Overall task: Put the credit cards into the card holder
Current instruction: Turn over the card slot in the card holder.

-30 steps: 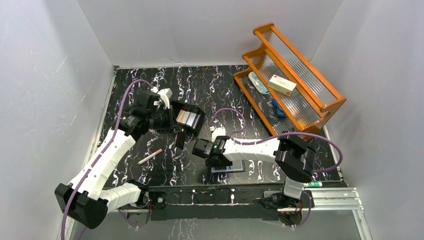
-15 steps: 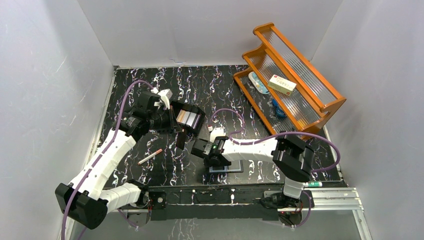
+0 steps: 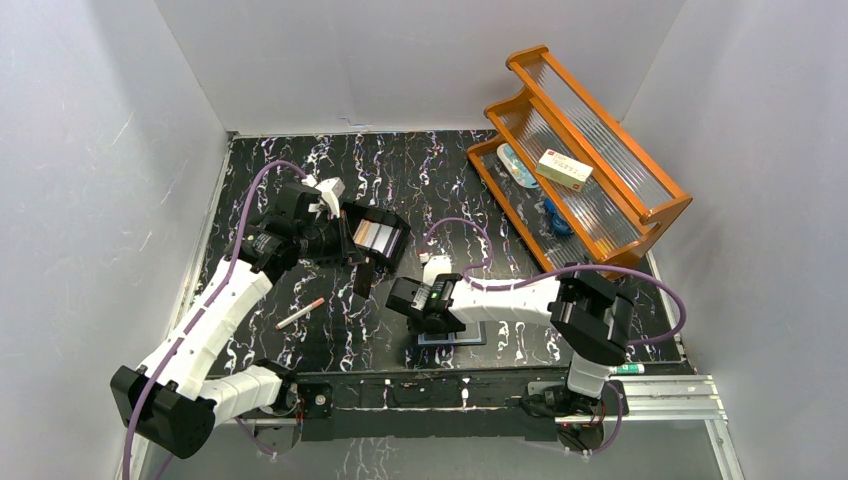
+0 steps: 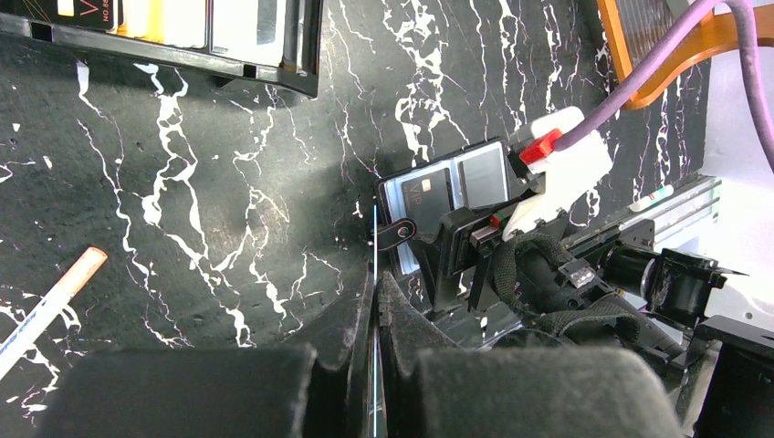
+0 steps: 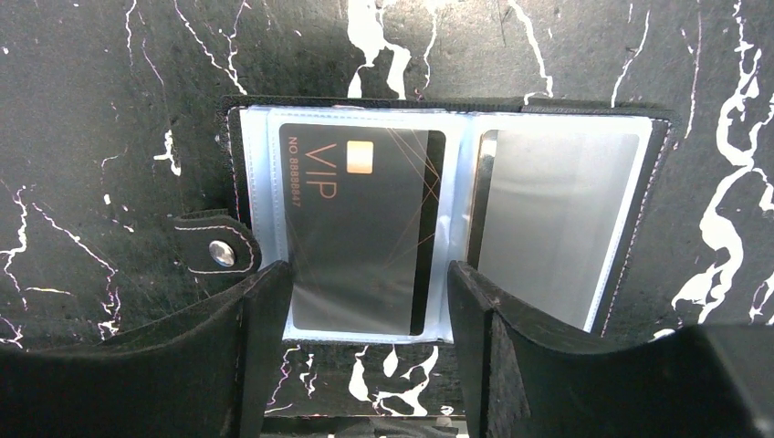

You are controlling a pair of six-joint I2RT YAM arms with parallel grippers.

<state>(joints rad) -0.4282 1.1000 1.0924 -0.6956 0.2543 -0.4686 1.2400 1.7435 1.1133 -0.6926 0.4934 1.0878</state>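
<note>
card holder (image 5: 214, 251) lies open beneath wide right hand (image 5: 365, 283); left hand (image 4: 376, 292) pinches a card (image 3: 363, 278) edge-on.

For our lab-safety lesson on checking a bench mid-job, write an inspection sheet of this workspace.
Surface: black white-veined table.
Job's things: card holder lies open, VIP card and grey card in its sleeves; more cards in black tray.
Clutter: thin stick; carton on orange rack.
Hands: left hand shut on edge-on card; right hand open over the holder.
Cables: purple cables run along both arms.
Surroundings: white walls.
</note>
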